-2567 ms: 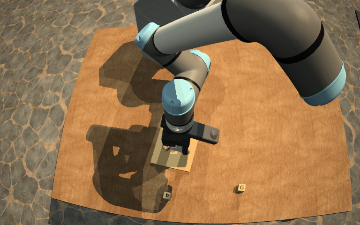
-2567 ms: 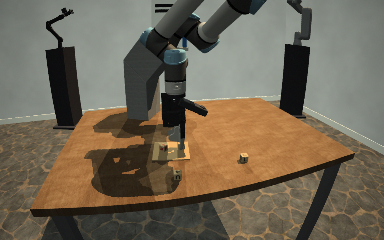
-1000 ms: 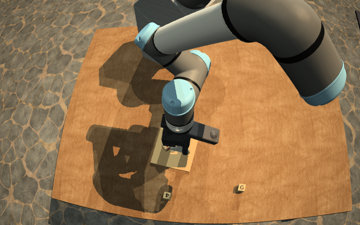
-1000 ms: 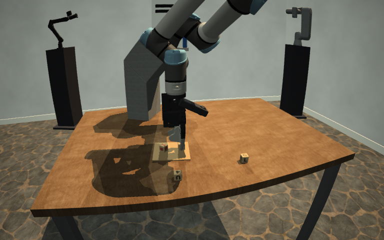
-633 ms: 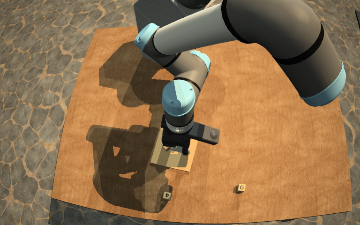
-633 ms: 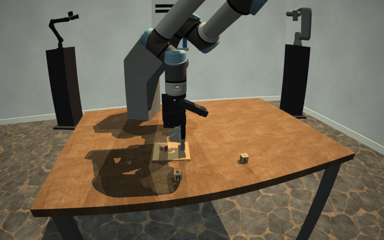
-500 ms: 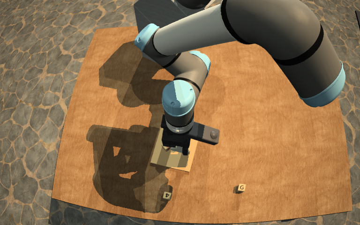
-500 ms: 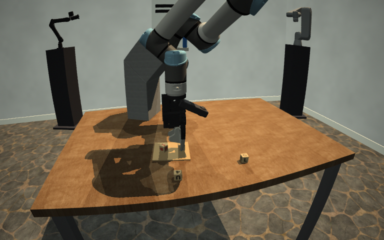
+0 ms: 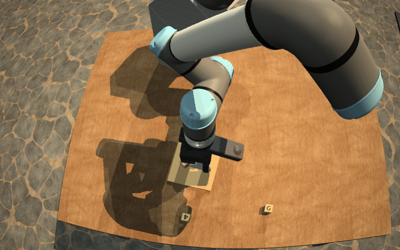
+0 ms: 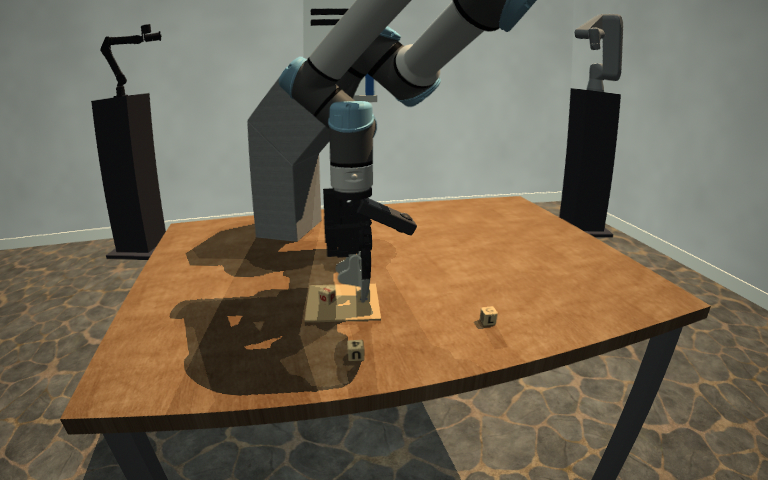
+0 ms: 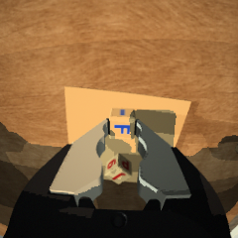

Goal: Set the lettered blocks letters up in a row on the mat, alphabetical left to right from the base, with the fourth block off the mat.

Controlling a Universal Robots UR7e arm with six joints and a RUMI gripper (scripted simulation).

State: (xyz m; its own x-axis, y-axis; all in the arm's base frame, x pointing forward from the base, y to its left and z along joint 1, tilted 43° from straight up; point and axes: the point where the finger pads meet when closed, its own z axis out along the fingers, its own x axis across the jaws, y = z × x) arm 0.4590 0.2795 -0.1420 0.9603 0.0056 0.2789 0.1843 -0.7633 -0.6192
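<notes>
1. Far left in the exterior view, a black pedestal point(image 10: 127, 169) stands on the stone floor with a small jointed camera arm on top.
2. Moving in, the arm's big shadow spreads across the wooden table point(image 10: 538, 254), and at its near edge sits the 4 block point(image 9: 185, 217), top face reading 4 from above, well off the mat.
3. Now the mat point(image 9: 206, 184), a pale tan square near the table's middle, partly in shade. On its left part rests the red-marked block point(image 10: 326, 294), tipped so a corner faces the wrist camera; its marks are too small to read for certain.
4. Right beside it, the gripper point(image 11: 121, 130) points straight down over the mat, its grey fingers pinched on the F block point(image 11: 121, 126). The blue F shows between the fingertips in the wrist view. Whether the block touches the mat, I cannot tell.
5. Further right, alone on bare wood, the G block point(image 9: 267, 208) shows G on top from above and an L on its side face, well apart from the mat.
6. Far right, a second black pedestal point(image 10: 589, 152) carries a grey mount.
</notes>
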